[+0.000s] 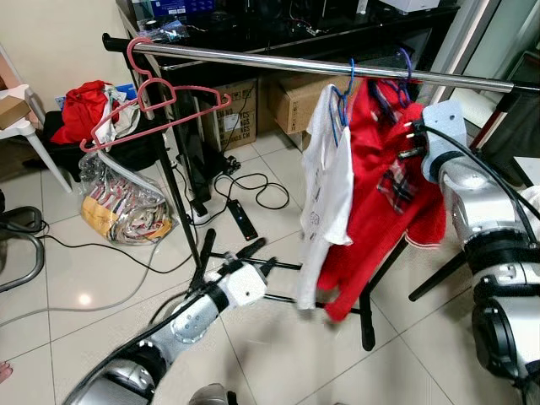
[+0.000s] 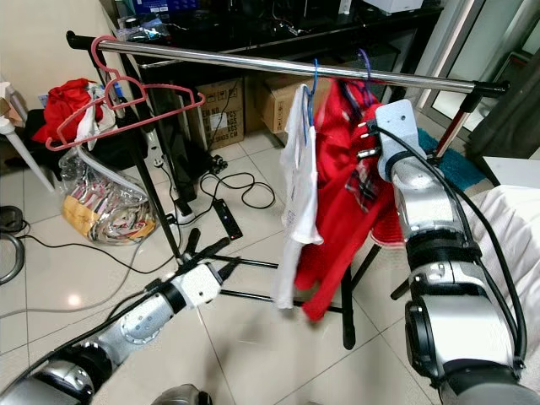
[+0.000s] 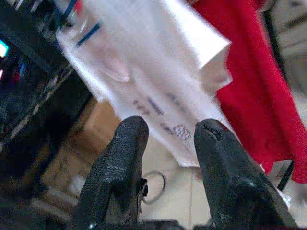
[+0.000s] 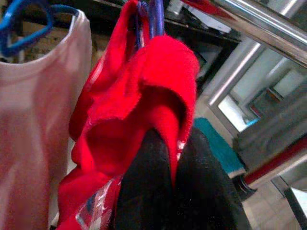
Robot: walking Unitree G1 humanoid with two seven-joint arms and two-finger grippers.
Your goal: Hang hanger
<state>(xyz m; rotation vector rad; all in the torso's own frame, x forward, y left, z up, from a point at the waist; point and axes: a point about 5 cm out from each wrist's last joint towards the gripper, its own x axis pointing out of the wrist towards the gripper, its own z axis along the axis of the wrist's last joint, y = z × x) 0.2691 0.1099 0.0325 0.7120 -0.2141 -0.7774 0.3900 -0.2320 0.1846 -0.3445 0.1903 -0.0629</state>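
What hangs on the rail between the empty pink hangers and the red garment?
A white T-shirt on a blue hanger hangs there on the metal rail, beside the red garment; the stretch from it to the pink hangers is bare, seen in both eye views.

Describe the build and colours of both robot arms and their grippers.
Both arms are jointed silver metal with black bands at the joints. A black cable runs along the right arm. The left arm ends in a white wrist block. The left gripper has two thick, black, textured fingers; the right gripper's are black too.
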